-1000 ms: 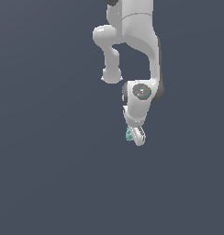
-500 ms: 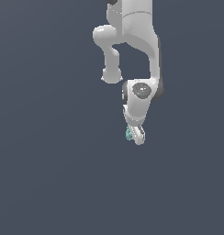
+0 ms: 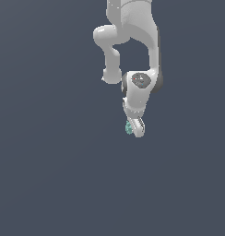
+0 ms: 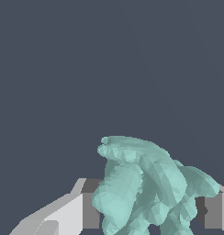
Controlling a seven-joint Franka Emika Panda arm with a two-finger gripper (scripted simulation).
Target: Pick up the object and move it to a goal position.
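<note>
In the exterior view I see my arm point(image 3: 133, 41) hanging down from the top of the picture, white, smooth and rounded like moulded plastic, with a dark grey round cap on the wrist joint. At its lower end the gripper point(image 3: 134, 127) points downward, and the object point(image 3: 129, 127) shows as a small teal-green spot at the fingertips, on the exterior view's left side of them. Around it there is only a flat dark grey-blue background; I cannot tell where a floor or table is, and I see no goal marker. I judge that the pick is done and that I am in the carrying step. The next move, I think, calls for a steady travel toward the goal without loosening the grip, because the lump is small and uneven. In the wrist view the object point(image 4: 143, 188) fills the near part of the picture: a knobbly, faceted lump of pale teal, matte, with rounded bulges and small protrusions, somewhat like a little figurine. A white finger with a dark grey pad point(image 4: 91, 206) stands against one side of it and a second grey pad point(image 4: 214, 210) on the other, so the jaws are pinching the object between them.
</note>
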